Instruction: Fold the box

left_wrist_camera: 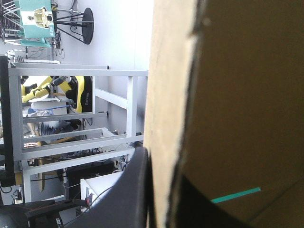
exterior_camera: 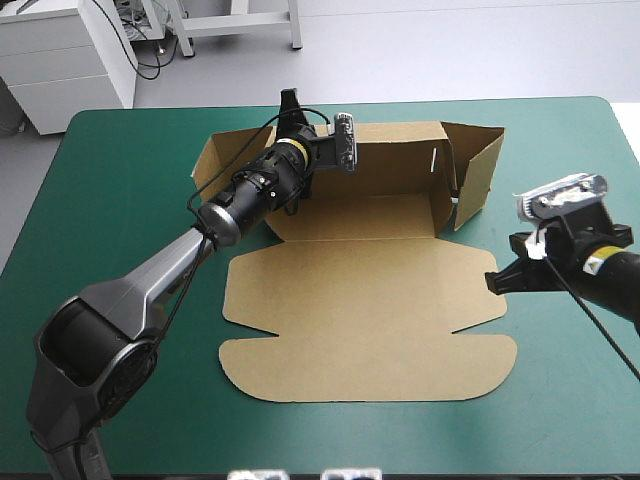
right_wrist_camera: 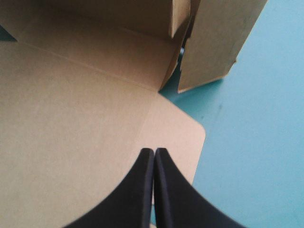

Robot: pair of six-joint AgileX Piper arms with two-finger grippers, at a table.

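The brown box (exterior_camera: pixel 370 300) lies mid-table with its lid sheet flat toward the front edge. Its back wall (exterior_camera: pixel 390 160) stands raised, and the right side wall (exterior_camera: pixel 478 170) stands up with a flap angled outward. My left gripper (exterior_camera: pixel 292 105) reaches over the back wall's left end. In the left wrist view the wall's edge (left_wrist_camera: pixel 164 95) runs between the black fingers (left_wrist_camera: pixel 128 199), so my left gripper (left_wrist_camera: pixel 163 166) is shut on the board. My right gripper (exterior_camera: pixel 493 283) hovers at the lid's right side. It is shut (right_wrist_camera: pixel 154 151) with nothing in it, well above the rounded corner flap (right_wrist_camera: pixel 175 128).
The teal-green cover (exterior_camera: pixel 130 200) shows on every side of the box, with wide strips at the left and right (right_wrist_camera: pixel 256 118). The left arm (exterior_camera: pixel 170 270) stretches diagonally over the table's left part.
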